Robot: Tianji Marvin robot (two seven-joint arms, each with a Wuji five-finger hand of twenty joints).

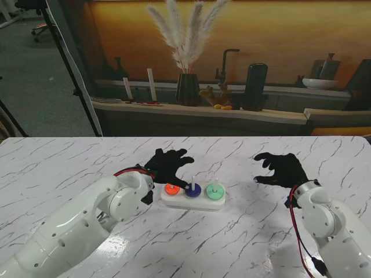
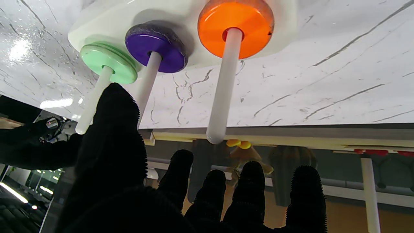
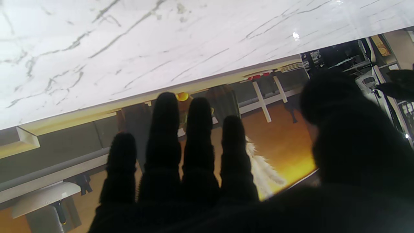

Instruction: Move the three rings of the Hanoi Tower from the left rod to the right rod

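Black-gloved and spread, the left hand (image 1: 168,164) hovers over the left end of the Hanoi tower with nothing in its grasp. In the left wrist view its fingers (image 2: 252,184) stand apart from one another and the thumb (image 2: 116,129) sits off to one side, in front of the green ring's rod. From the stand view, one fingertip reaches down toward the purple ring, and whether it touches the ring or the rod there cannot be told.

Just under that hand lies the white base (image 1: 192,200), set on the marble-patterned table (image 1: 69,162) slightly left of centre. Three rings sit on it, one on each white rod: the orange ring on the left rod, the purple ring (image 1: 193,190) on the middle rod, and the green ring (image 1: 215,191) on the right rod. The left wrist view shows each ring lying flat at the foot of its own rod, the orange one (image 2: 235,27) being nearest the fingers, then the purple (image 2: 157,47), then the green (image 2: 108,63).

The right hand (image 1: 282,168) hangs well apart from the tower, over bare table on the right side. Its fingers (image 3: 166,129) are open and slightly curled, and it holds nothing.

Beyond the far table edge stands a dark vase with pale pampas grass (image 1: 186,40) on a shelf.
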